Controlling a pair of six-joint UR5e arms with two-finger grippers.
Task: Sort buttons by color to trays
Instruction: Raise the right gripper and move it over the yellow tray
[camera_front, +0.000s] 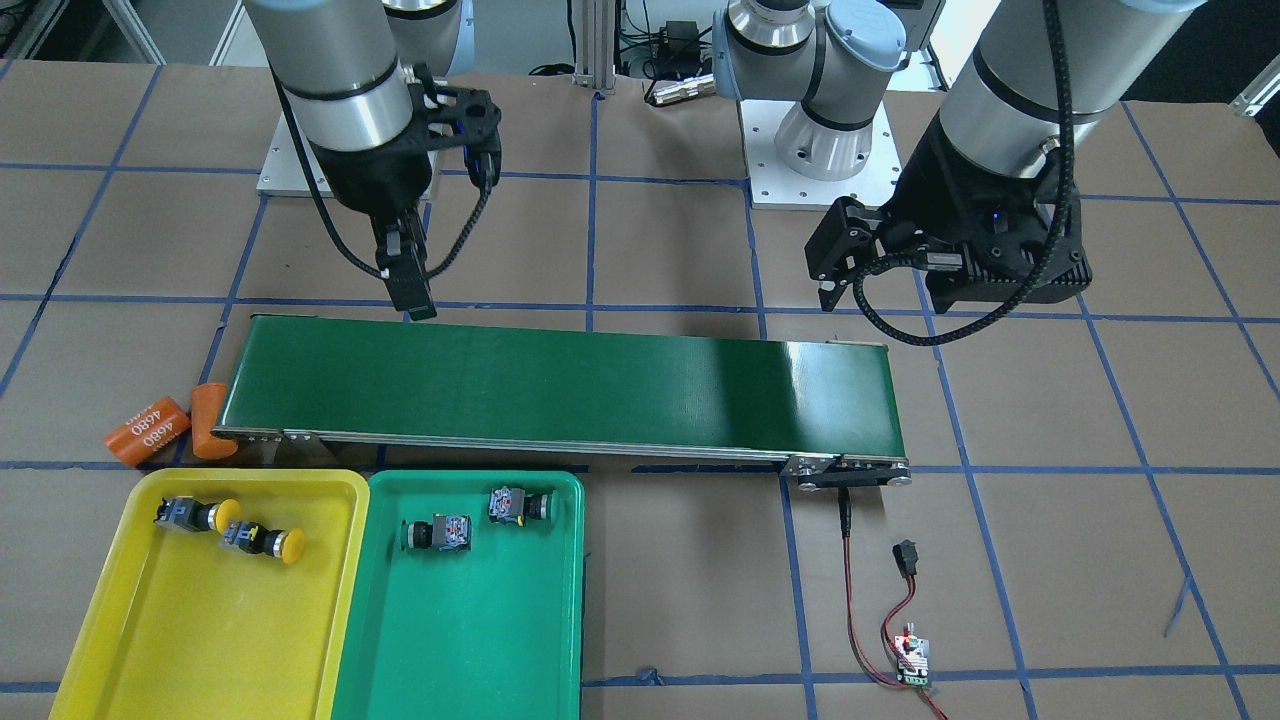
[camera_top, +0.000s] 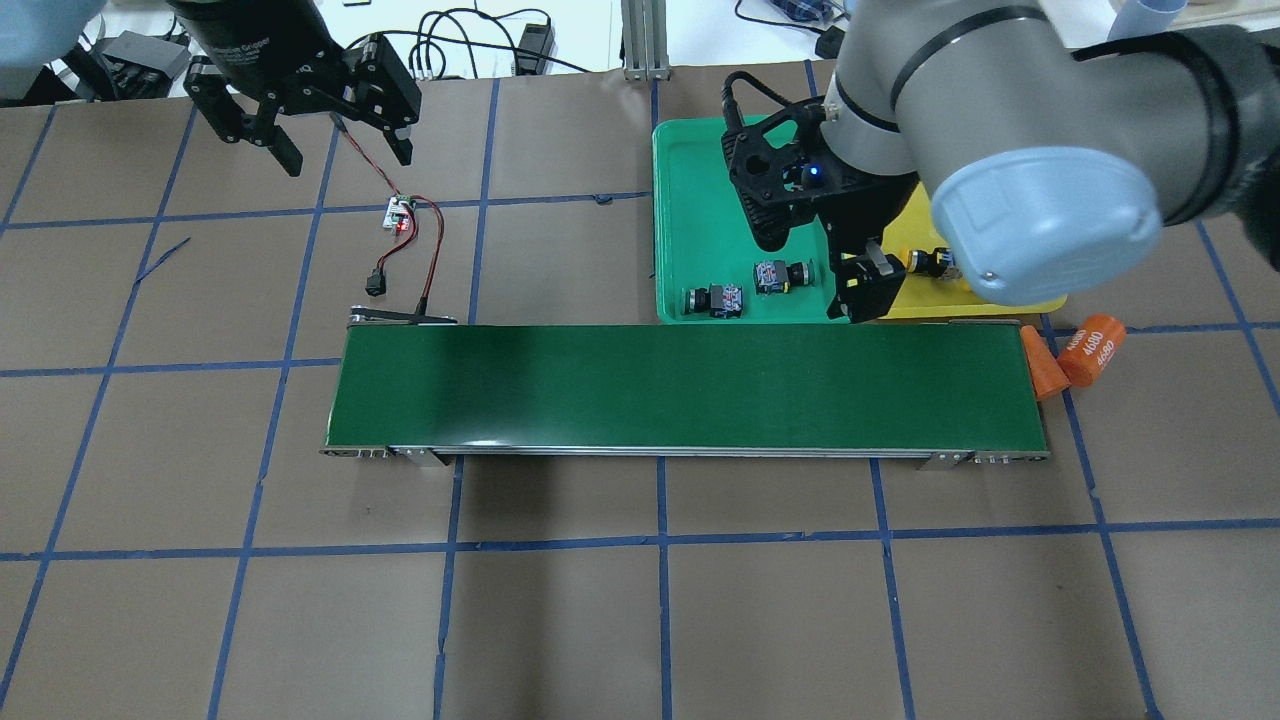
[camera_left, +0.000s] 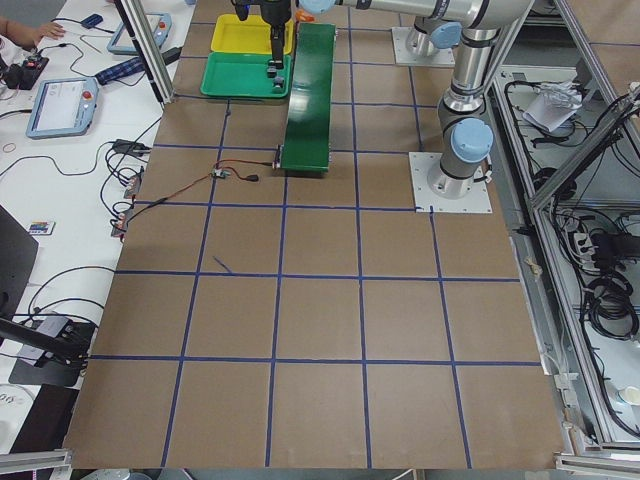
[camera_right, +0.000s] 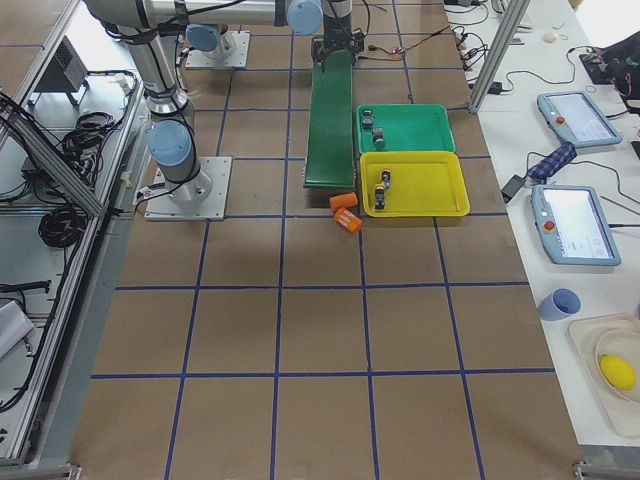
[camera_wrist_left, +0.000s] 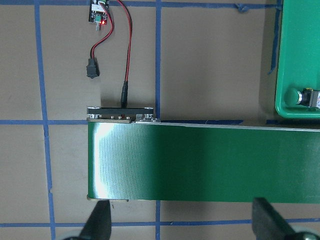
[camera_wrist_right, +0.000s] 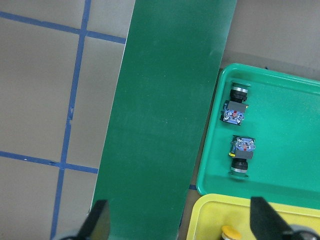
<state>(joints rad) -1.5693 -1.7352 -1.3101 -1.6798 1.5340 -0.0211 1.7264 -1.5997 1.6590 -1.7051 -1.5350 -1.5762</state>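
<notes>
Where the conveyor belt (camera_front: 560, 385) passes the yellow tray (camera_front: 120, 610) and green tray (camera_front: 470, 640), the right gripper (camera_wrist_right: 180, 225) hangs wide open, empty, as does the left gripper (camera_wrist_left: 182, 222) at the belt's other end. Two yellow buttons (camera_front: 265, 541) and two green buttons (camera_front: 436, 533) lie inside their matching trays, near the belt-side edges.

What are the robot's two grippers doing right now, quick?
Left gripper: open, holding nothing.
Right gripper: open, holding nothing.

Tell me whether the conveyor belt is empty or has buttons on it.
Empty. The conveyor belt is bare end to end; yellow buttons lie in the yellow tray, green buttons in the green tray.
</notes>
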